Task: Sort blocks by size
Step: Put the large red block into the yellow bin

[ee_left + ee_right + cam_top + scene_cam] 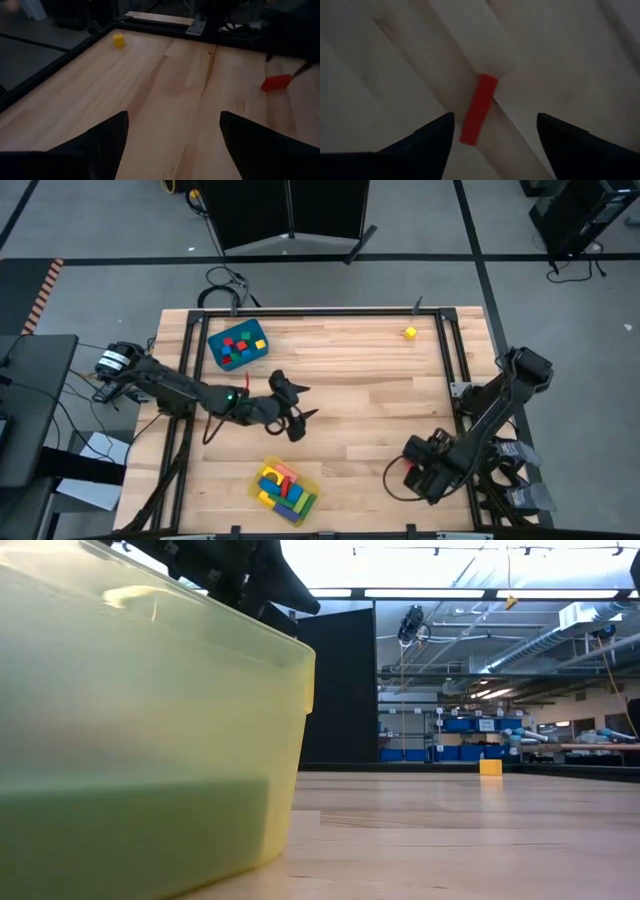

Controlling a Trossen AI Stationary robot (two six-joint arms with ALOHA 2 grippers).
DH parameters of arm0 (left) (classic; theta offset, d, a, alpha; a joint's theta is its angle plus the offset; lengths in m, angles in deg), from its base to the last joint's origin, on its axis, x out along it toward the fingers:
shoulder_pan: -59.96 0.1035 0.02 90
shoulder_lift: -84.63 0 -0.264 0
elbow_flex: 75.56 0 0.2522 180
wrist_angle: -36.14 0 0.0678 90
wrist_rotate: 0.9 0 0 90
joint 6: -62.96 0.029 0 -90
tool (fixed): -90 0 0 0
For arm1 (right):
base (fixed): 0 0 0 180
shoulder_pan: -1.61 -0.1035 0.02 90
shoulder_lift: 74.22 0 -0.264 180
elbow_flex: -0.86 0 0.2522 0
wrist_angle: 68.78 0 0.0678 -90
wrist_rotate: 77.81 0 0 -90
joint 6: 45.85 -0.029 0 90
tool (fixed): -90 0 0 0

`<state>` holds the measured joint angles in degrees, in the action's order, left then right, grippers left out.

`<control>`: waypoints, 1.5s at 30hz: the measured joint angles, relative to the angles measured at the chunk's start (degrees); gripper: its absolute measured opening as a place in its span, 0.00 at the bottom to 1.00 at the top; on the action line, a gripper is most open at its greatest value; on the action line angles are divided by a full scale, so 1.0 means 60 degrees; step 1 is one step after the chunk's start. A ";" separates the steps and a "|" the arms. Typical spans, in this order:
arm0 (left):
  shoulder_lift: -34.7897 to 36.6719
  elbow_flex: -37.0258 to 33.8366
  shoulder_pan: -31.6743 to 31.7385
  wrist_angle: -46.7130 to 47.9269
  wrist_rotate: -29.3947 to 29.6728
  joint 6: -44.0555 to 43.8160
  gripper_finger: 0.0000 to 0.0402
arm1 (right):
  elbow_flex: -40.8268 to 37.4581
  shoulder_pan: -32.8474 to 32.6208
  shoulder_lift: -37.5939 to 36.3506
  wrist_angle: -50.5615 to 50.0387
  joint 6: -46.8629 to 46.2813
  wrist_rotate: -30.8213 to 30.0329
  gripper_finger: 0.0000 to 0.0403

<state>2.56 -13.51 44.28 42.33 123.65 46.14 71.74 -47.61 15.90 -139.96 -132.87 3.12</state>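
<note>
A: High view?
B: Left gripper (300,412) mid-worktop, fingers apart, empty. Right gripper (412,463) at the near right. Cubes fill the blue bin (238,346), bars the yellow tray (288,490); one yellow cube (410,333) sits apart.

A: Right wrist view?
B: Fingers apart, red bar (478,109) lying between them, not gripped. Recommended: square the fingers across the bar's narrow sides, lower, then close.

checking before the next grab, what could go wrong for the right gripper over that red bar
The right gripper is open above the red bar, which lies off-centre, nearer one finger; closing may push or twist it rather than grip it. The bar sits on open worktop, so a small nudge shouldn't send it off. The lone yellow cube sits far from both grippers.
</note>
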 joint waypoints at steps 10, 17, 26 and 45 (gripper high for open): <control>0.0003 0.0000 0.0301 -0.0061 -0.0524 0.0034 0.80 | 0.0000 0.0045 0.1326 0.0327 -0.0151 0.0251 0.81; 0.0418 0.0000 0.0301 -0.0042 -0.0490 0.0277 0.80 | 0.0021 0.0154 0.1943 0.1086 0.0014 0.0251 0.58; 0.1983 0.0000 0.0301 0.0739 0.0325 0.0769 0.80 | 0.0091 0.0610 0.2029 0.2434 0.0591 -0.0985 0.18; 0.4185 0.0004 0.0276 0.2569 0.1002 0.0765 0.80 | 0.0930 0.3911 0.2945 1.3080 1.0044 -0.1118 0.18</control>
<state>27.66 -13.48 45.94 57.74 129.66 50.73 77.32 -24.14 33.57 -61.48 -72.61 -3.59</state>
